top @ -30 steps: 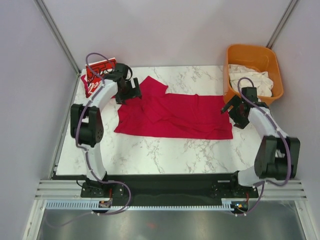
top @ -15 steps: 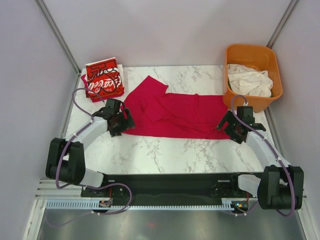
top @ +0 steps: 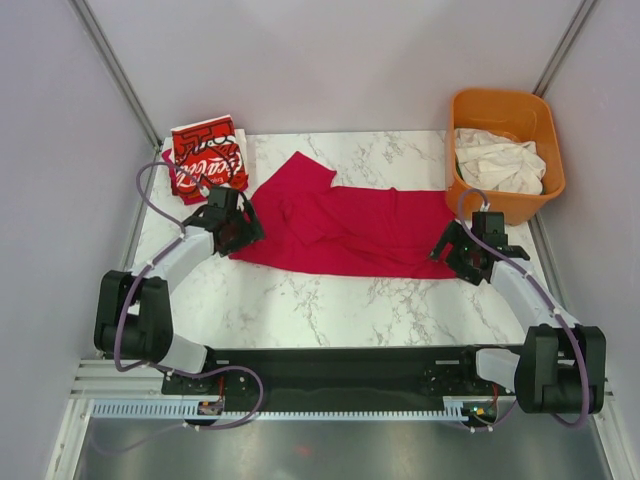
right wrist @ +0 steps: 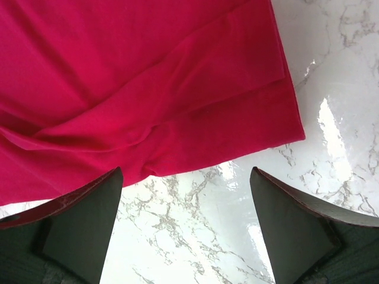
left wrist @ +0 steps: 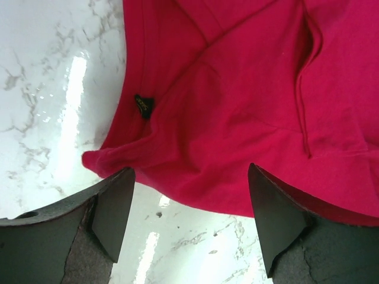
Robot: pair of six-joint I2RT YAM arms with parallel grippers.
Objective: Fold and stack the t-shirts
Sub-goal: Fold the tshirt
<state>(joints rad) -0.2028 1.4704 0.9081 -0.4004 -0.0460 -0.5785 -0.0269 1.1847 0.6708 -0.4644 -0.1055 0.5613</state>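
A plain crimson t-shirt (top: 350,225) lies spread and wrinkled across the middle of the marble table (top: 320,300). My left gripper (top: 232,232) hovers open over its near left corner, with the cloth's edge (left wrist: 237,89) between the fingers' line and nothing clamped. My right gripper (top: 462,255) stands open at the near right corner, the hem (right wrist: 136,77) just ahead of its fingertips. A folded red t-shirt with white Coca-Cola script (top: 208,160) sits at the back left. Off-white t-shirts (top: 500,162) lie crumpled in the tub.
The orange plastic tub (top: 500,97) stands at the back right, close behind the right arm. Bare marble shows in front of the crimson shirt. Grey walls close in both sides of the table.
Both arms have swung forward to the shirt's near corners. The left jaws have narrowed slightly. The shirt's left part has shifted a little.
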